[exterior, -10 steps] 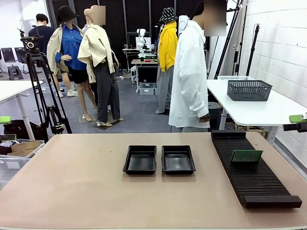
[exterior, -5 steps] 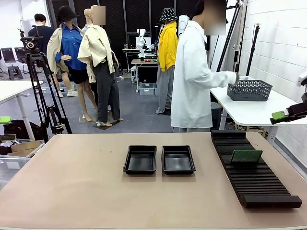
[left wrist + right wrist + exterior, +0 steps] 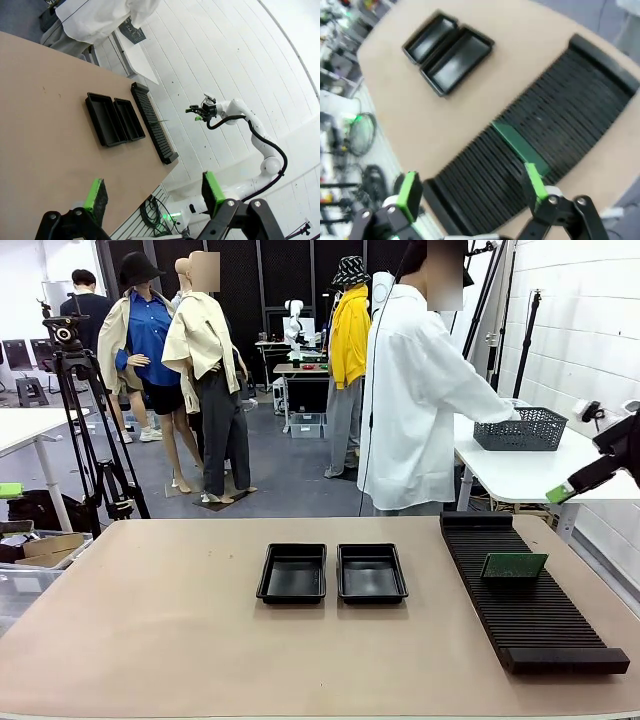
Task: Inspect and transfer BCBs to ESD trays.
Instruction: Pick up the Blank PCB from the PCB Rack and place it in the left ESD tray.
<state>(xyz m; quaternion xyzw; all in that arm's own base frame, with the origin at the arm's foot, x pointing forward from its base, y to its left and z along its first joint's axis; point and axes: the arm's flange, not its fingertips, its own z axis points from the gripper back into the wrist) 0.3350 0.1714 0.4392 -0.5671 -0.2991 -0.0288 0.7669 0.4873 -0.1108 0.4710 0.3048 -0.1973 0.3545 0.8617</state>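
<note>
- Beige tabletop (image 3: 150,620) in a busy workshop; the first pickup looks barely begun.
- Right end effector (image 3: 472,187) hangs well above the slotted rack (image 3: 530,615), fingers spread wide and empty.
- One BCB (image 3: 514,566) stands in that rack; the next move means descending astride its top edge.
- Left end effector (image 3: 154,194) gapes, holding nothing; the ESD trays (image 3: 292,578) lie bare mid-table.

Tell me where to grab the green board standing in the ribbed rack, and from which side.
Grip the board by its free top edge, bringing the right claw down from above to straddle its flat faces. It stands on edge, leaning, in a slot of the rack, its lower edge sunk between ribs.
</note>
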